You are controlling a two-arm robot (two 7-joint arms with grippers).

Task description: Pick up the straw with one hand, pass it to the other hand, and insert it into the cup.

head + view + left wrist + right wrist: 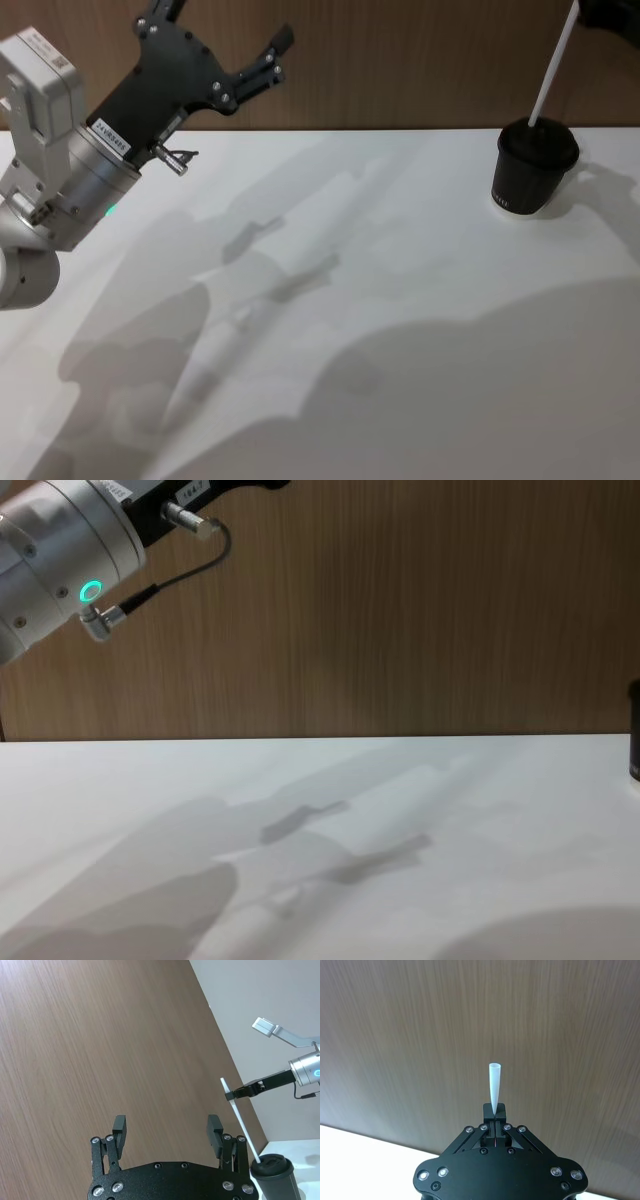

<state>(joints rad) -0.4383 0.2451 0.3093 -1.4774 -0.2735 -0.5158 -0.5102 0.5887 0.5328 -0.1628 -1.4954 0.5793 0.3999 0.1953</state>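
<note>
A black cup [533,170] with a black lid stands at the table's far right. The white straw [553,68] rises tilted from the lid, its lower end at the lid's top. My right gripper [585,10] is shut on the straw's upper part at the top right corner. The left wrist view shows the straw [241,1117], the cup [274,1176] and the right gripper [234,1094] pinching the straw. In the right wrist view the straw [494,1085] sticks out of the shut right gripper [494,1110]. My left gripper [222,28] hangs open and holds nothing, raised at the far left, also the left gripper [167,1127].
The white table [330,330] spreads between the arms, with only shadows on it. A brown wooden wall [400,70] runs behind it. The left arm's silver wrist [55,555] with a green ring hangs high at the left.
</note>
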